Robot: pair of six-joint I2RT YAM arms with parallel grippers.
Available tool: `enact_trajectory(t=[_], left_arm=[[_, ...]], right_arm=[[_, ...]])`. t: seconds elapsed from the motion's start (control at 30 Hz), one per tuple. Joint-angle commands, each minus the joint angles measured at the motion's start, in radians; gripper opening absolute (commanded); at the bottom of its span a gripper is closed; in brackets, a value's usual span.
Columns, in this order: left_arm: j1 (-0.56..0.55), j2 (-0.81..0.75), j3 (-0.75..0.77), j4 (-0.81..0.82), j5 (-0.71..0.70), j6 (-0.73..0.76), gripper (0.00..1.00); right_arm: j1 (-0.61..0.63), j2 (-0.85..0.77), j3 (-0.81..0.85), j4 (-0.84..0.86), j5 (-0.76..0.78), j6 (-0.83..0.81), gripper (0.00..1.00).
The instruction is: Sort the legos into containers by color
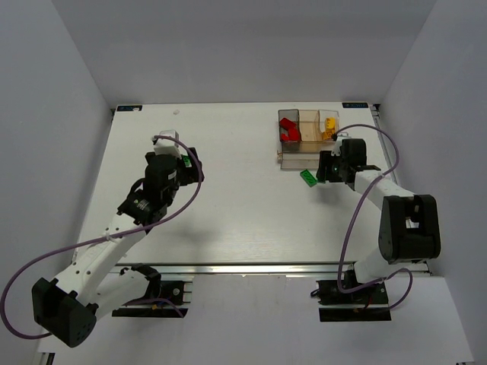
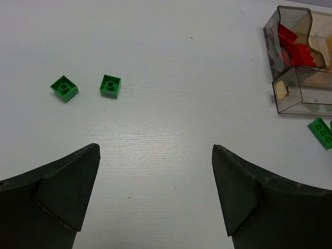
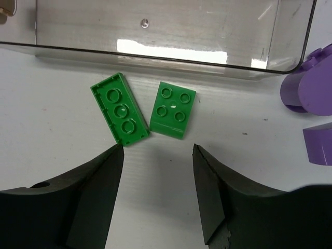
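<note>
The clear three-bin organizer (image 1: 308,156) stands at the back right, with red legos (image 1: 289,131) in its left bin and yellow ones (image 1: 330,124) in its right bin. My right gripper (image 1: 326,169) is open and empty just in front of its tray. In the right wrist view, the gripper (image 3: 158,150) hangs over two green legos, a long one (image 3: 120,109) and a short one (image 3: 174,110). My left gripper (image 1: 173,144) is open and empty at mid-left. In its wrist view, the gripper (image 2: 155,155) is short of two small green bricks (image 2: 64,88) (image 2: 110,85).
Two purple legos (image 3: 308,88) (image 3: 317,142) lie right of the green pair, by the tray (image 3: 155,26). The left wrist view shows the organizer (image 2: 298,98), red legos (image 2: 295,49) inside and a green lego (image 2: 321,132) at far right. Grey walls enclose the white table (image 1: 243,220).
</note>
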Motion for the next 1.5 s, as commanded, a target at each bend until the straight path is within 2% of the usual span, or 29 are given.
enact_trajectory(t=[0.0,0.13,0.17,0.47,0.83,1.23,1.47], left_arm=[[0.001,-0.022,-0.009,-0.008,-0.006,0.01,0.98],[0.001,-0.02,-0.007,-0.008,0.006,0.008,0.98],[0.001,-0.02,-0.009,-0.008,0.006,0.01,0.98],[0.001,-0.014,-0.007,-0.01,0.014,0.011,0.98],[0.001,-0.008,-0.009,-0.011,0.006,0.011,0.98],[0.001,-0.005,-0.01,-0.013,0.001,0.011,0.98],[0.001,0.0,-0.01,-0.013,-0.002,0.01,0.98]], right_arm=[[0.008,0.015,-0.006,0.111,0.03,0.04,0.62],[0.02,0.078,0.037,0.102,0.076,0.08,0.62],[0.02,0.099,0.045,0.1,0.131,0.091,0.62],[0.028,0.156,0.065,0.157,0.19,0.103,0.62],[0.027,0.202,0.106,0.163,0.182,0.122,0.62],[0.028,0.283,0.19,0.086,0.196,0.118,0.5],[0.026,0.283,0.169,0.025,0.191,0.097,0.51]])
